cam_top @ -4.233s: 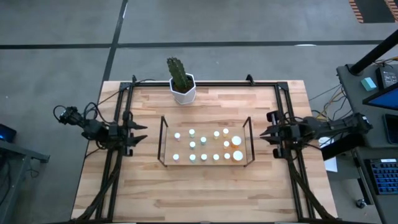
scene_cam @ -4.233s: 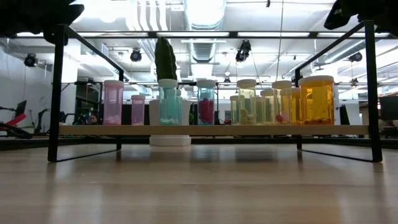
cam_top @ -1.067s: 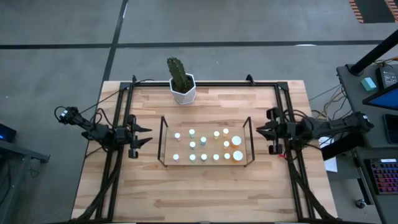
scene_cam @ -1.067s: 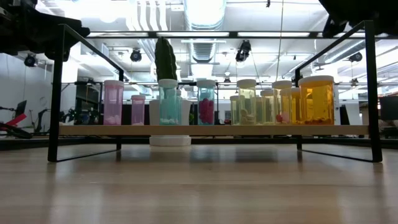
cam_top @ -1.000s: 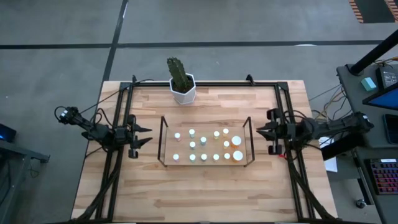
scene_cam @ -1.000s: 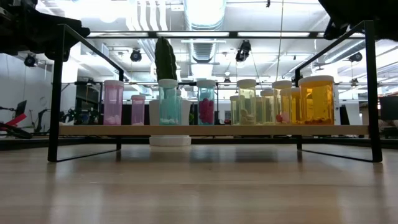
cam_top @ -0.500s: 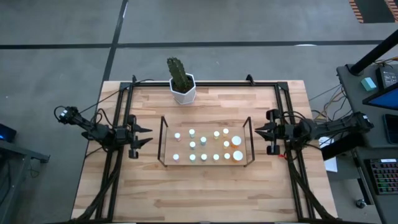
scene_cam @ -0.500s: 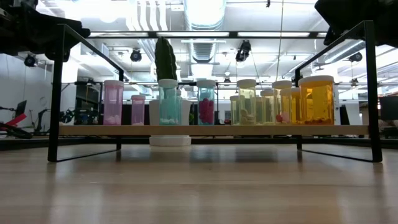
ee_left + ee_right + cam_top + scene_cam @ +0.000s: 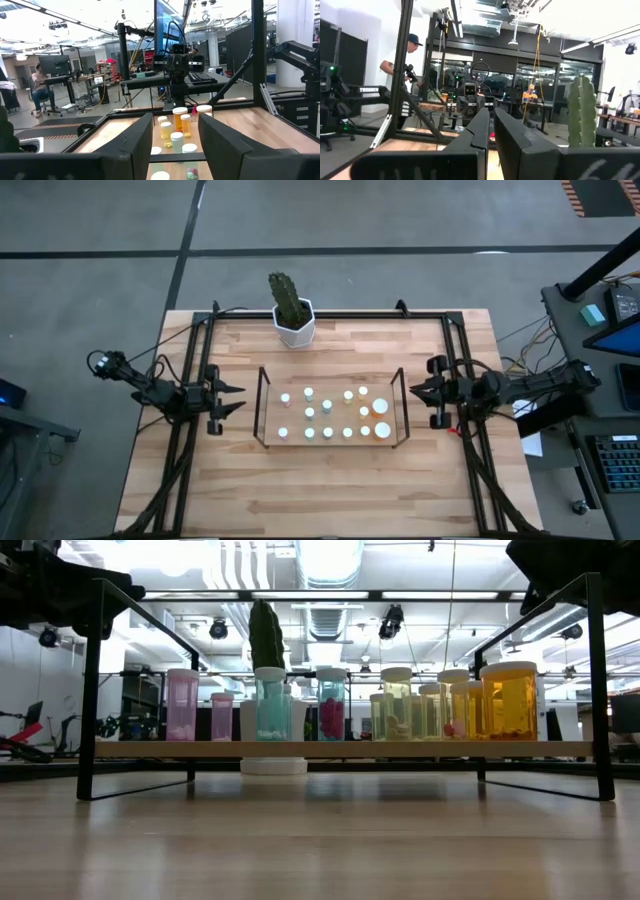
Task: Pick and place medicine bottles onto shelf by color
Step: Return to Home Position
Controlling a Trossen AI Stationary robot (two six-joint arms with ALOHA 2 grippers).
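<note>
The medicine bottles (image 9: pixel 328 413), with white round caps, stand in about three rows on the wood-coloured base of the wire shelf (image 9: pixel 262 408) at the table's middle. In the low view they run from pink (image 9: pixel 182 705) through teal (image 9: pixel 270 705) and yellow-green (image 9: pixel 396 705) to a large orange one (image 9: pixel 510 700). My left gripper (image 9: pixel 236 397) hovers open and empty off the shelf's left end, and the bottles show between its fingers in the left wrist view (image 9: pixel 175 121). My right gripper (image 9: pixel 414 391) is shut and empty off the shelf's right end, as its wrist view (image 9: pixel 491 115) shows.
A cactus in a white hexagonal pot (image 9: pixel 293 320) stands at the table's far edge behind the shelf. A black frame (image 9: pixel 187 450) edges the table on both sides. Bare wood lies in front of the shelf (image 9: pixel 330 490). People show in the room beyond (image 9: pixel 409 65).
My right gripper has drifted a little toward the table's left, nearer the shelf's right end. The bottles have kept still, and the left arm has sunk a little.
</note>
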